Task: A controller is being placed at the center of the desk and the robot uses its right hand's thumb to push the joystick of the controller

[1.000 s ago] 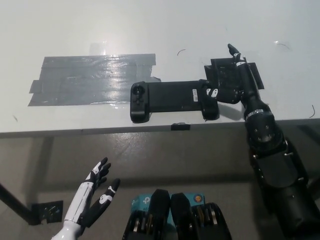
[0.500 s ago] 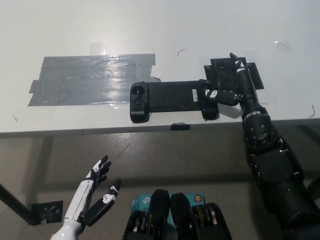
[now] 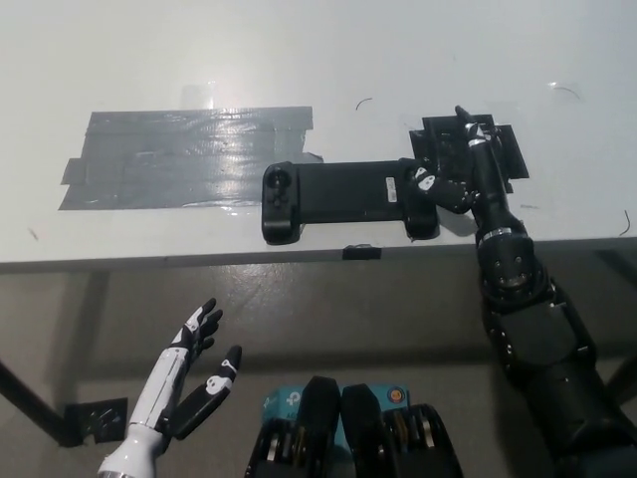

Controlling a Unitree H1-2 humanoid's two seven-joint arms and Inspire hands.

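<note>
A long black controller lies across the white desk near its front edge, with a round joystick on its left grip. My black right hand rests at the controller's right grip, fingers spread over a black tape patch. Its white-tipped thumb lies on top of the right grip, where it covers what is beneath. My white left hand hangs open below the desk at the lower left, holding nothing.
A wide patch of grey tape covers the desk left of the controller. A small black clip sits on the desk's front edge. A dark bracket lies on the floor below, lower left.
My right hand has shifted a little left and its thumb has slid further onto the controller's right grip. My left hand has barely moved. The controller has stayed put.
</note>
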